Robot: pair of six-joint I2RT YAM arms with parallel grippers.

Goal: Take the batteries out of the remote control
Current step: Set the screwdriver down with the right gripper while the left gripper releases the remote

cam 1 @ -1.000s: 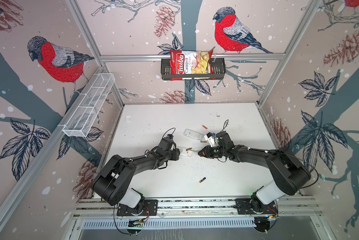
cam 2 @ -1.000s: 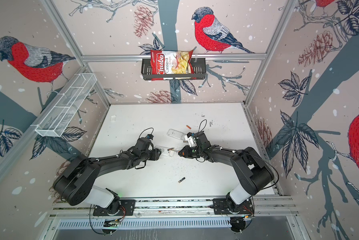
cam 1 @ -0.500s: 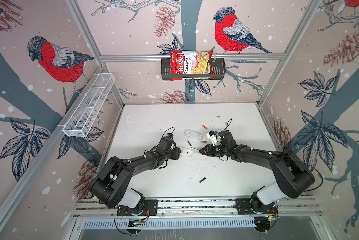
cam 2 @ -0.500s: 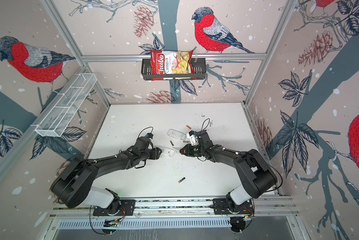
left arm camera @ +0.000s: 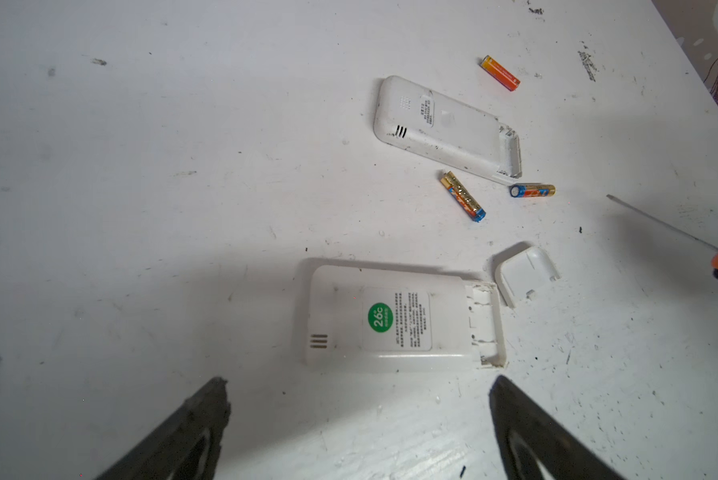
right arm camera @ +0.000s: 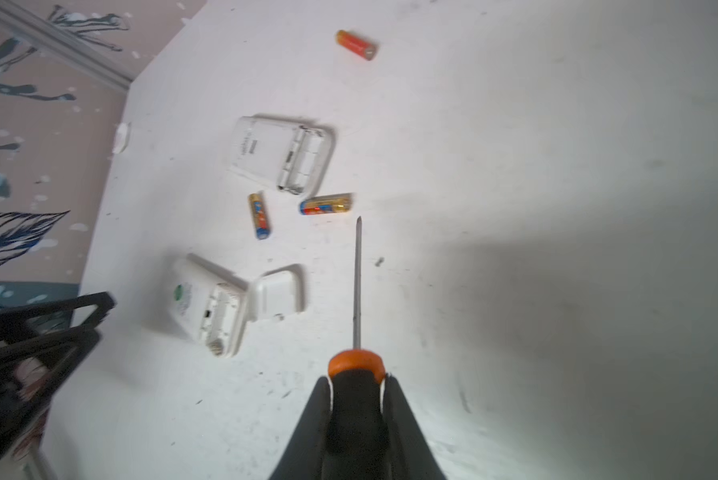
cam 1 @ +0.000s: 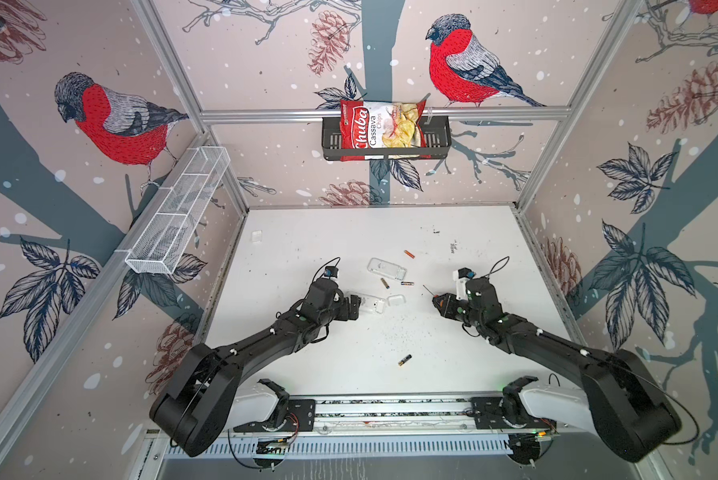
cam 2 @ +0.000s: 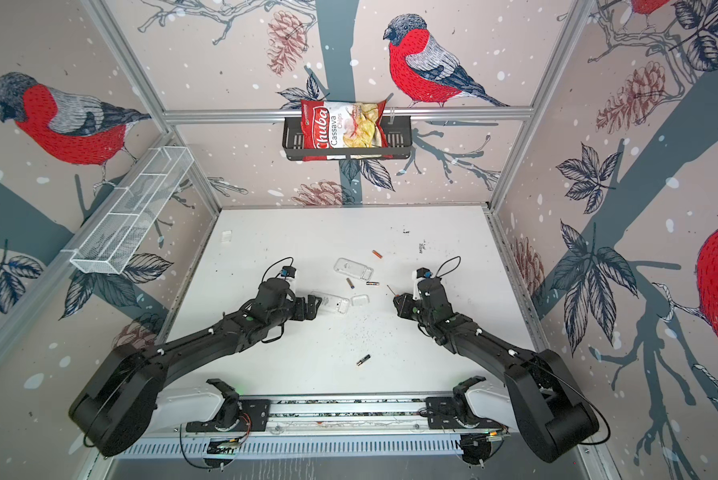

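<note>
Left fingers (left arm camera: 195,415) spread, empty, remote control (cam 1: 369,303) just beside at 3 o'clock in a top view, two batteries (cam 1: 385,283) near at 2 o'clock; right fingers (right arm camera: 403,419) pinching screwdriver (right arm camera: 356,365).

place: lab robot cell | cues: aluminium frame (cam 1: 265,114), bird-print walls (cam 1: 116,124)

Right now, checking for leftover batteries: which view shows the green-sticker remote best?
Left wrist view: the green-sticker remote is close and sharp, and its open bay looks empty. The right wrist view blurs it; both top views show it tiny.
</note>
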